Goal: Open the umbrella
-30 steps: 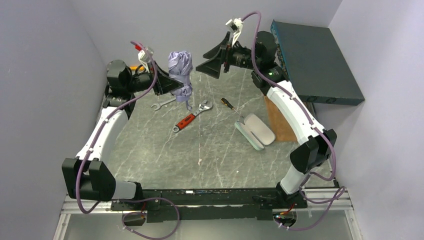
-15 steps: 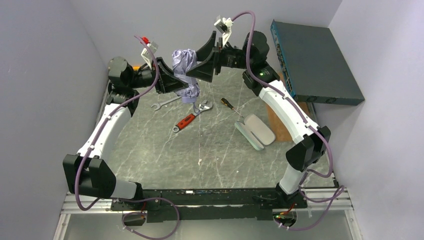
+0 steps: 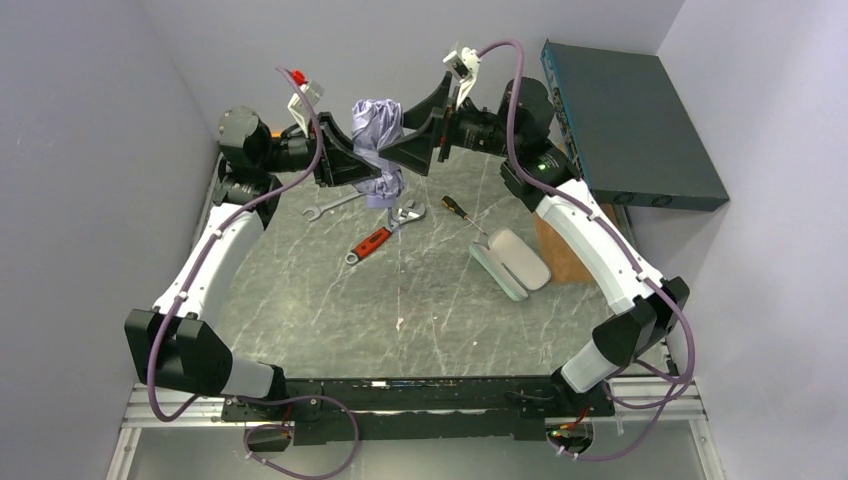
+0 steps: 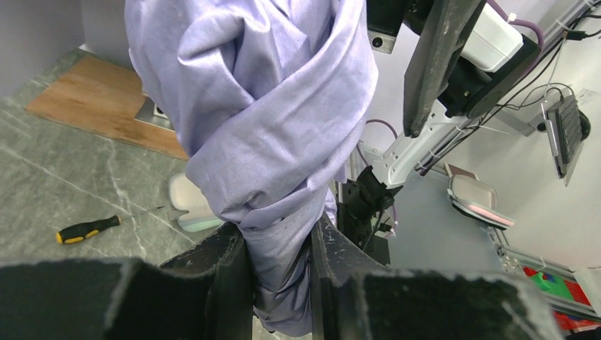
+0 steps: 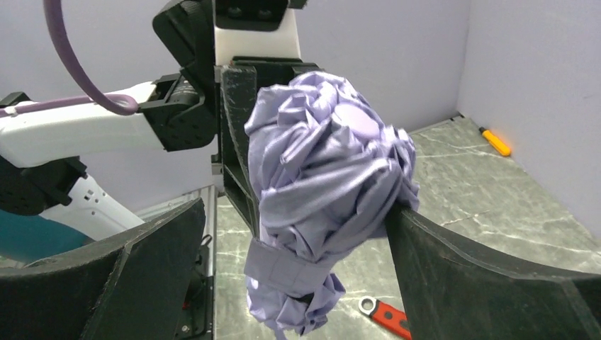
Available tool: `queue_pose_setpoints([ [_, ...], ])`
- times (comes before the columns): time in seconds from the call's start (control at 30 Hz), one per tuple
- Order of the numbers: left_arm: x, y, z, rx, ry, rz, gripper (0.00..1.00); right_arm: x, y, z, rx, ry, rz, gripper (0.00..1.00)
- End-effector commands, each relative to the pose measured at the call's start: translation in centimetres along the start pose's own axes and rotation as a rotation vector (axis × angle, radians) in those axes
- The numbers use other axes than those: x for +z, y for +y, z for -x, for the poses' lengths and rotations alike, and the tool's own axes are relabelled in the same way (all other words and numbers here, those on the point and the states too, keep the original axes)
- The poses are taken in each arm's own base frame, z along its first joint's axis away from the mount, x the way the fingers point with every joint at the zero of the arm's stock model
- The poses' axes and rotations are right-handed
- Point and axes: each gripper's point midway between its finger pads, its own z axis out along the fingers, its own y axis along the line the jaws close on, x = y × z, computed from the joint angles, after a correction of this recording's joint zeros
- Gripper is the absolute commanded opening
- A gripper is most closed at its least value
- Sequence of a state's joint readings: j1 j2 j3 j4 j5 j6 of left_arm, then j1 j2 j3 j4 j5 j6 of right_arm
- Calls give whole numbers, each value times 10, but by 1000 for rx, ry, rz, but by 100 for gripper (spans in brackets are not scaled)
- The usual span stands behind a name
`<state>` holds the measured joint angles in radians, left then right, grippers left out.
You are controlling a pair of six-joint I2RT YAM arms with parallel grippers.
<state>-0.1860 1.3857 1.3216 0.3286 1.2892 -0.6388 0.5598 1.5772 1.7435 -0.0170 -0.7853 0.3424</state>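
The umbrella (image 3: 378, 135) is a folded bundle of pale lavender fabric, held upright in the air over the back of the table. A fabric strap (image 5: 292, 273) wraps its lower part. My left gripper (image 3: 360, 168) is shut on the narrow lower end of the umbrella (image 4: 262, 120), and both jaws press the cloth in the left wrist view (image 4: 280, 258). My right gripper (image 3: 412, 142) is open and straddles the bundle's upper part from the right. In the right wrist view (image 5: 294, 212) its right finger (image 5: 453, 269) touches the fabric, while its left finger stands apart.
On the marble table below lie a red-handled wrench (image 3: 378, 236), a silver spanner (image 3: 328, 207), a screwdriver (image 3: 456, 208) and a pale mint-green case (image 3: 512, 262). A wooden board (image 3: 560, 245) and a dark box (image 3: 630, 120) sit at the right. Walls stand close behind.
My right gripper has swung left, still open, from beside the umbrella to around its top. My left arm has carried the umbrella a little up and to the right.
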Motion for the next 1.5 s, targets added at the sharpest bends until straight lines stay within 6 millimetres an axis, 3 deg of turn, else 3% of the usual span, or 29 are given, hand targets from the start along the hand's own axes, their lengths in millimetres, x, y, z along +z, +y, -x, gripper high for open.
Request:
queue_pose_setpoints([
  [0.0, -4, -31, 48, 242, -66, -32, 0, -14, -19, -3, 0, 25, -115, 100],
  [0.23, -7, -29, 50, 265, -62, -26, 0, -36, -9, 1, 73, 8, -50, 100],
  [0.47, 1, -36, 44, 240, -47, -84, 0, -11, 5, 19, 79, -43, 180, 100],
  [0.6, 5, -39, 41, 225, -38, -108, 0, 1, 23, 23, 53, -41, 293, 100],
  [0.77, 11, -46, 35, 211, -21, -140, 0, 19, 30, 21, 43, -29, 328, 100],
  [1.0, 14, -37, 29, 145, -19, -138, 0, 22, 35, 22, 50, -33, 365, 97],
  [1.13, 17, -33, 36, 165, -29, -120, 0, 24, 29, 18, 54, -32, 330, 61],
  [1.17, 17, -31, 36, 162, -28, -112, 5, 24, 27, 18, 56, -34, 326, 51],
  [1.2, 17, -28, 35, 156, -26, -100, 18, 25, 26, 19, 59, -37, 321, 35],
  [1.27, 14, -20, 32, 141, -30, -51, 55, 24, 17, 28, 88, -61, 282, 3],
  [1.33, 2, -18, 29, 144, -53, 9, 75, 16, 1, 43, 170, -111, 208, 0],
  [1.47, -26, -7, 12, 152, -74, 124, 81, -5, -26, 69, 229, -205, 90, 0],
])
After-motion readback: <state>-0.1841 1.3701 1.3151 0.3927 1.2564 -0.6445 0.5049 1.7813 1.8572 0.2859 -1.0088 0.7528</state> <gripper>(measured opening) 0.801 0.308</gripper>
